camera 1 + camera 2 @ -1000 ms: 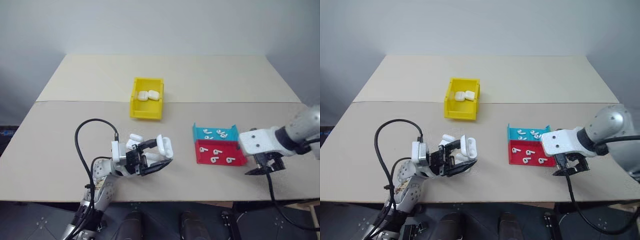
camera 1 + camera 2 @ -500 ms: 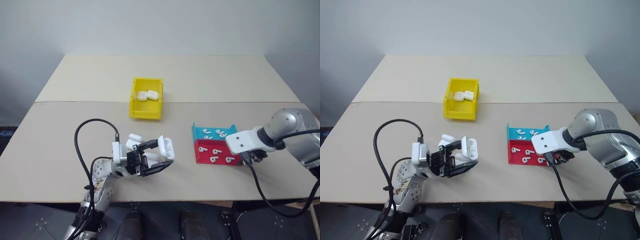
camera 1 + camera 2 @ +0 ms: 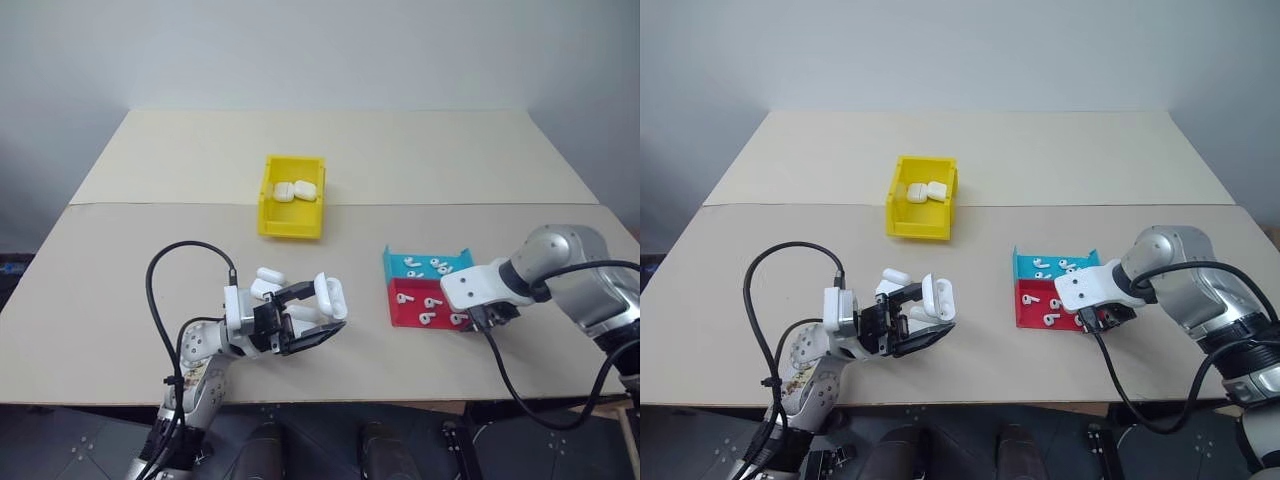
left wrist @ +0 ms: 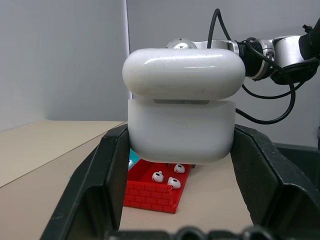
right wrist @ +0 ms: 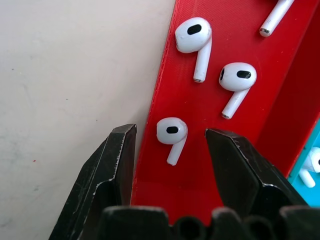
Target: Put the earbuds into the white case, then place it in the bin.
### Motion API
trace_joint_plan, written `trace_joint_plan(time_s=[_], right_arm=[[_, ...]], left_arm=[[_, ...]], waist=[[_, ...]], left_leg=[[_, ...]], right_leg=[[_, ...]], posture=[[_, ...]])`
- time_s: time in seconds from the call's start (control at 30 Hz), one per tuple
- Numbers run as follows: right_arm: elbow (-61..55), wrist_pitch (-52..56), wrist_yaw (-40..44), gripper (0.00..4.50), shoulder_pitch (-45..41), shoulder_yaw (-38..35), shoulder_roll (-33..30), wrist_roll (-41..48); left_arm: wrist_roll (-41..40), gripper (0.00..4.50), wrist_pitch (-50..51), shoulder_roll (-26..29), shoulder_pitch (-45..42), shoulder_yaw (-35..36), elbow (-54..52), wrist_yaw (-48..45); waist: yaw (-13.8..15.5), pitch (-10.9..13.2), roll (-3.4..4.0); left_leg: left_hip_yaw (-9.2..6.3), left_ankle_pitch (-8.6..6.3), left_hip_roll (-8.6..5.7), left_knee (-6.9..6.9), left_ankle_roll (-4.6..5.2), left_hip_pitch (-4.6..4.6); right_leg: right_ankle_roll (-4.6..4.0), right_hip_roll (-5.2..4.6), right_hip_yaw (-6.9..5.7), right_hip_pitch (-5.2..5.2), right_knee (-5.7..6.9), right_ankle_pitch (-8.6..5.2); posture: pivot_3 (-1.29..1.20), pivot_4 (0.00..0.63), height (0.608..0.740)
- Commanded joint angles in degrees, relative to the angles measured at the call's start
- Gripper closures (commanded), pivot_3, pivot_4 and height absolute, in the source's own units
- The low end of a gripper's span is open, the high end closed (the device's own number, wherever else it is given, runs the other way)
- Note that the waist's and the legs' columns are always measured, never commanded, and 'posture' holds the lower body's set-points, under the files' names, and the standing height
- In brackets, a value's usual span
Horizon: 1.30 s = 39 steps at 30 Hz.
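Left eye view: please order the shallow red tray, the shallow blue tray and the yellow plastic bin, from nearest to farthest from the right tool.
1. Shallow red tray: directly under the right tool, at its near right corner.
2. Shallow blue tray: just behind the red one.
3. Yellow plastic bin: far off toward the table's middle, two white cases inside.

The left gripper (image 3: 318,312) points right toward the red tray (image 3: 405,315), a little above level, its fingers (image 4: 107,165) clamped on the sides of a white case (image 4: 182,107). The right gripper (image 5: 170,145) points steeply down over the tray's near right corner, jaws apart, straddling one earbud (image 5: 171,132)
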Motion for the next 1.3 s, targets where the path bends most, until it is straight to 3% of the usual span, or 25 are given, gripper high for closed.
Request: trace_joint_plan(time_s=[0.03,1.07,1.2,1.3], right_arm=[[0.26,-1.39,0.56,1.83,-1.25,-0.68,-0.03,-0.72],[4.27,-5.41,1.98,1.83,-2.64,-0.33,2.05,-2.55],[4.60,-5.65,0.34,2.71,-2.31,-0.58,2.61,-3.08],[4.82,-6.41,0.69,2.71,-2.18,-0.36,2.39,-3.41]], left_arm=[[0.08,1.74,0.22,-0.02,0.41,0.43,-2.61,0.62],[1.74,1.74,0.89,0.57,1.72,0.31,-3.83,2.80],[1.89,1.74,0.96,0.67,1.82,0.31,-4.04,3.03],[1.95,1.74,1.05,0.71,1.96,0.28,-4.26,3.31]], waist=[[0.00,0.00,0.00],[-0.04,0.00,0.00],[-0.06,0.00,0.01],[-0.04,0.00,0.01]], left_leg=[[0.00,0.00,0.00,0.00,0.00,0.00],[0.00,0.01,0.00,0.00,0.02,0.01],[0.00,0.01,0.00,0.00,0.02,0.01],[0.00,0.01,0.00,0.00,0.02,0.01]], right_leg=[[0.00,0.00,0.00,0.00,0.00,0.00],[-0.01,0.01,0.00,0.00,0.01,0.03],[-0.01,0.00,0.00,0.00,0.01,0.03],[-0.01,0.01,0.00,0.00,0.02,0.04]], posture=[[0.00,0.150,0.740],[0.00,0.150,0.740],[0.00,0.150,0.740],[0.00,0.150,0.740]])
